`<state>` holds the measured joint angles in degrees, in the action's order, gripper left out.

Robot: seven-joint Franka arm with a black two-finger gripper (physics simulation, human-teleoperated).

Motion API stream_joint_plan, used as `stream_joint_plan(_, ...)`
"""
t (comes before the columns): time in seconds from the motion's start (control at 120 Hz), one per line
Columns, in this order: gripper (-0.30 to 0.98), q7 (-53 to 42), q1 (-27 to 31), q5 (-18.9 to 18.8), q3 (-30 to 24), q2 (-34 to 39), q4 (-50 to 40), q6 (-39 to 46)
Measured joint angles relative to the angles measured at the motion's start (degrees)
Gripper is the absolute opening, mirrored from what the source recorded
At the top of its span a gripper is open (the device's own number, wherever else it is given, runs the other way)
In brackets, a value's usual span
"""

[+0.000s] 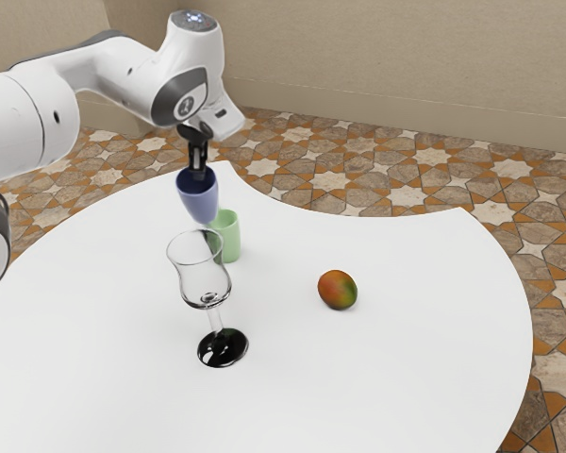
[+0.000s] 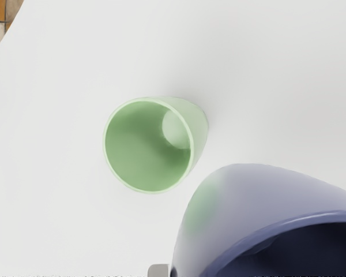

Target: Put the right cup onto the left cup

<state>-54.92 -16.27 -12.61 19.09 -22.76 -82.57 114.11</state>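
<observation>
The gripper (image 1: 198, 171), its fingers nearly together, pinches the blue cup (image 1: 200, 202) by its wall, holding it above the table (image 1: 424, 274). The green cup (image 1: 230, 238) stands upright (mouth open) below the gripper, off to one side.

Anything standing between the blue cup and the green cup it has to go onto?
Nothing visible stands between the blue cup and the green cup. The glass merely overlaps the green cup in the exterior view, standing nearer that camera.
</observation>
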Motion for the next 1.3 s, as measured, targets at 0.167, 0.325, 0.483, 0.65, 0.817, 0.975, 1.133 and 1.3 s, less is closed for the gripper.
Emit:
stream_joint_plan(0.167,-0.10,-3.74,4.62,2.90,-0.74,-5.53,7.57,-0.62)
stream_joint_plan(0.325,-0.10,-7.87,5.73,6.08,-1.54,-9.94,12.50,-0.38)
stream_joint_plan(0.483,-0.10,-11.88,7.31,8.15,-2.40,-12.56,14.72,0.79)
stream_joint_plan(0.65,-0.10,-15.69,8.37,9.00,-2.67,-15.37,17.91,1.69)
stream_joint_plan(0.817,-0.10,-18.92,9.08,9.63,-3.77,-17.57,19.07,2.90)
stream_joint_plan(0.975,-0.10,-21.23,9.16,10.73,-3.89,-18.20,17.83,3.61)
stream_joint_plan(1.133,-0.07,-23.03,9.65,11.31,-3.82,-18.32,17.07,3.94)
stream_joint_plan(1.3,0.29,-24.74,9.57,10.97,-3.80,-18.17,17.07,3.79)
